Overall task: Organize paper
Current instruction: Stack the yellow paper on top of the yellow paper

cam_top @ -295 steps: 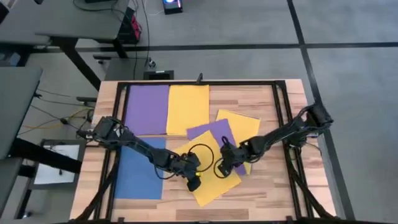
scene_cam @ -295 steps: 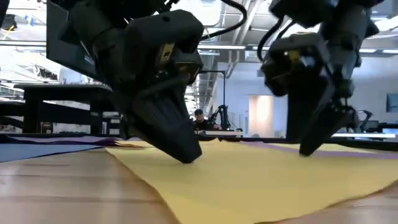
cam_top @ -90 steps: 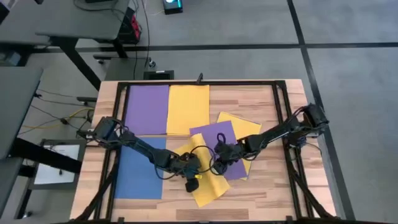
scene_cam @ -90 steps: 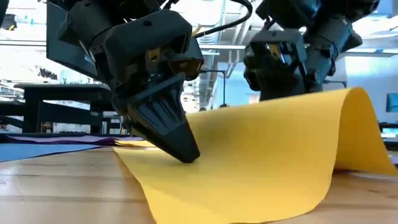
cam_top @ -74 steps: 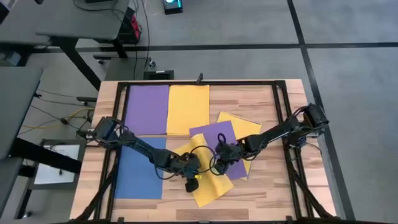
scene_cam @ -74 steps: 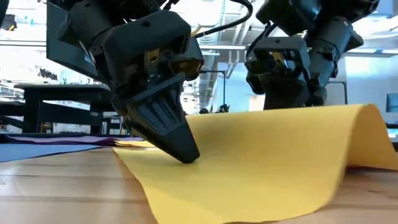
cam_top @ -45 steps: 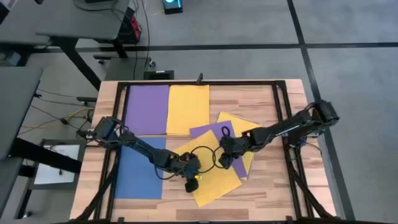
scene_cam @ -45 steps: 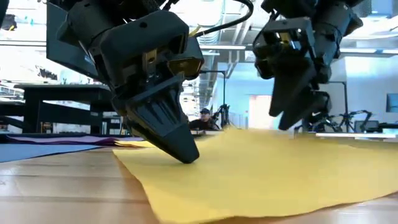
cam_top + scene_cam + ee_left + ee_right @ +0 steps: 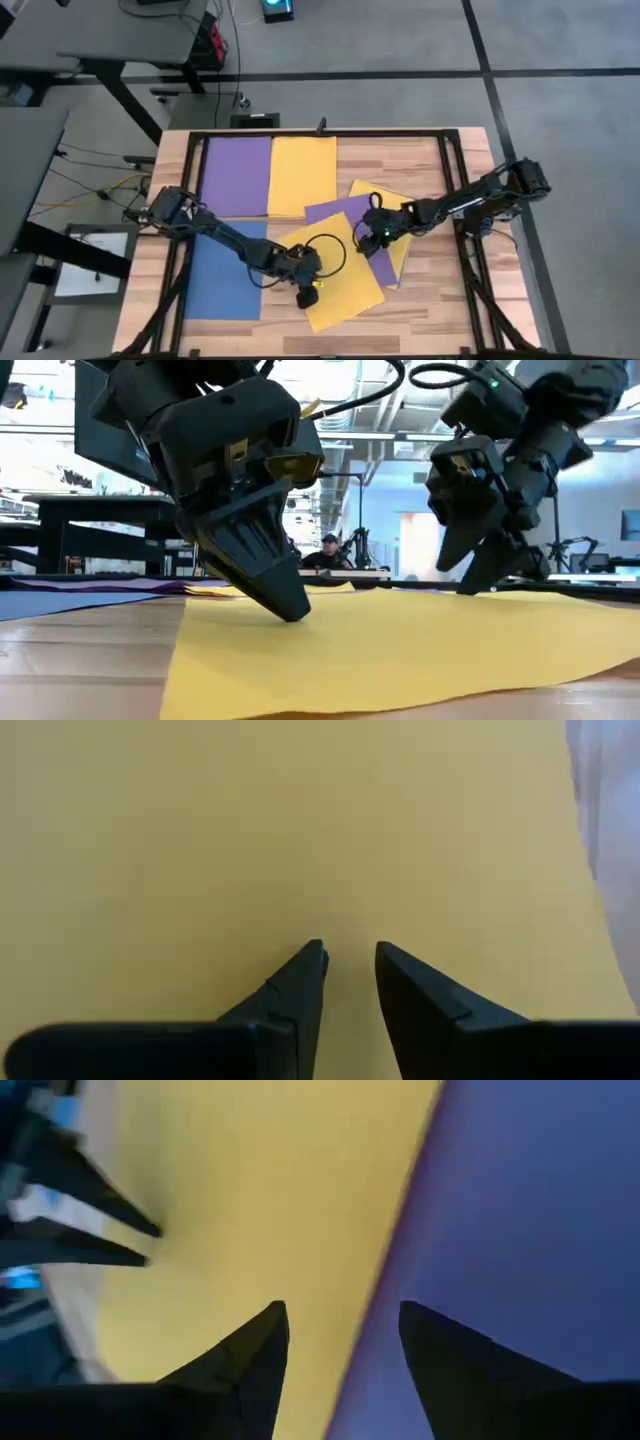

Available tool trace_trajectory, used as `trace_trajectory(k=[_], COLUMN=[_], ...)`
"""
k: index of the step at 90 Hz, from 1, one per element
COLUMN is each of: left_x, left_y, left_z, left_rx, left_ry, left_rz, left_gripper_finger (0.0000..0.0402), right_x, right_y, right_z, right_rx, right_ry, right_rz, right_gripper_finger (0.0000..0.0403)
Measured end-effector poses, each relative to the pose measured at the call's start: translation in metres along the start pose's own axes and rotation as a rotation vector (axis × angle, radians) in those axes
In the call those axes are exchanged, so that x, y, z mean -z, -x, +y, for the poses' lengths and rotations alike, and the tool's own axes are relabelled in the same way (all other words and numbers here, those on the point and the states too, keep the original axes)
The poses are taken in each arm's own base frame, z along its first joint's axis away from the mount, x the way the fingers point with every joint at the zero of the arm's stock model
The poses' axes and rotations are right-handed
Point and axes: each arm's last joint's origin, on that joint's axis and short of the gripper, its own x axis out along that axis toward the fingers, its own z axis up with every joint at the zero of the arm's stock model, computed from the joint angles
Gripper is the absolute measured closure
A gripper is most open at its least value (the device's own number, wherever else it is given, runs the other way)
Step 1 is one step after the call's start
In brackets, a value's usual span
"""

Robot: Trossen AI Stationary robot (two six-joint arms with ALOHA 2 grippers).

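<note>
Raised a second ago, the yellow sheet (image 9: 340, 278) now lies flat at the table's (image 9: 420, 160) front centre, and the right tool (image 9: 375, 234) has pulled back, fingers parted and empty, above the loose purple sheet (image 9: 352, 215). Left tool (image 9: 307, 297) presses its tip on the yellow sheet's near-left part, fingers slightly apart, gripping nothing. Another purple sheet (image 9: 238, 175) and a yellow one (image 9: 302, 176) lie side by side at the back; a blue sheet (image 9: 222, 272) lies front left.
</note>
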Motion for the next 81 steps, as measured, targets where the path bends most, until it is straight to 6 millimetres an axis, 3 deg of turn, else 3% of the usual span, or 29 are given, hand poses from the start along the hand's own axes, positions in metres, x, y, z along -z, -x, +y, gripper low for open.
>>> trace_trajectory(k=[15, 45, 55, 68, 81], left_x=[0.000, -0.002, -0.002, -0.003, -0.005], left_y=[0.000, 0.000, 0.000, 0.000, -0.001], left_z=[0.000, 0.002, 0.002, 0.003, 0.005], left_rx=[0.000, -0.002, -0.002, -0.002, -0.005], left_ry=[0.000, -0.004, -0.008, -0.001, 0.012], left_rz=[-0.002, -0.005, -0.006, -0.009, -0.014], left_gripper_finger=[0.0320, 0.0320, 0.0320, 0.0320, 0.0320], right_x=[0.006, 0.012, 0.011, 0.013, 0.010], right_y=[-0.009, -0.016, -0.015, -0.026, -0.036], right_z=[-0.002, 0.014, 0.017, 0.009, 0.014], right_rx=[-0.072, -0.225, -0.250, -0.210, -0.262], right_ry=[-0.003, 0.061, 0.067, 0.044, 0.029], right_rz=[-0.019, -0.051, -0.064, -0.050, -0.070], right_gripper_finger=[0.0194, 0.0193, 0.0197, 0.0208, 0.0229])
